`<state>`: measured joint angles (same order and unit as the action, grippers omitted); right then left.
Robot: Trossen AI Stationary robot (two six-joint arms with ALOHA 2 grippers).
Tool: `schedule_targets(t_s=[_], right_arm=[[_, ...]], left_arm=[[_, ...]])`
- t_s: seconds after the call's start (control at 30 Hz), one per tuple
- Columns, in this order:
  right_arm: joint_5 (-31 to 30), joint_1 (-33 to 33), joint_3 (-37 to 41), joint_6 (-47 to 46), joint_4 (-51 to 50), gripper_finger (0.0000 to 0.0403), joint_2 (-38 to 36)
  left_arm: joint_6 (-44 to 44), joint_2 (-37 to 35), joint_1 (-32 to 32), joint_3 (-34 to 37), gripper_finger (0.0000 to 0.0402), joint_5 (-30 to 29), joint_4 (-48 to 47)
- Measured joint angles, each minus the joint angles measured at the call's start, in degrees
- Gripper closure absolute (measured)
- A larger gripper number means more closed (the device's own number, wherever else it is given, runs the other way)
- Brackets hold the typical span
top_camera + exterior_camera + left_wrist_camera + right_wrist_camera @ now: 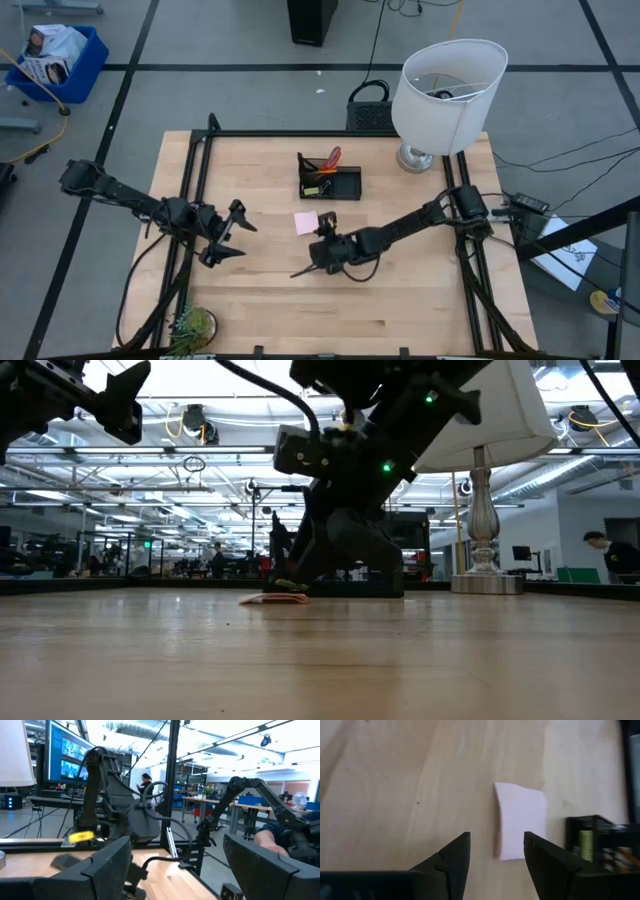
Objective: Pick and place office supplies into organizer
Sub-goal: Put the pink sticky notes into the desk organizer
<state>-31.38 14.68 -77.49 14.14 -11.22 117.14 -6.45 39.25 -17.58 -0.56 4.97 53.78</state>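
The black organizer [330, 181] stands at the table's far middle, with red-handled scissors [333, 156] upright in its cup section and a yellow item [312, 189] in its tray. The pink sticky-note pad [305, 222] lies flat on the table just near of it. My right gripper [323, 228] is open, pointing down close over the pad's right part. In the right wrist view [495, 840] one pad edge [499, 820] lies in the gap between the fingers. My left gripper [232, 236] is open and empty, raised over the table's left part.
A big white lamp [448, 95] stands at the far right corner. A small green plant [192, 328] sits at the near left edge. Bare wood lies between the two arms.
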Motion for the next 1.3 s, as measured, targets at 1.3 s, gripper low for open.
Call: schedule_targets(t_s=[1.3], right_arm=[[5.9,-9.8,0.0,7.7,8.5,0.0387,6.0]], left_arm=[[-1.6,-1.5,-2.2,0.0,0.0080,0.1,0.2]])
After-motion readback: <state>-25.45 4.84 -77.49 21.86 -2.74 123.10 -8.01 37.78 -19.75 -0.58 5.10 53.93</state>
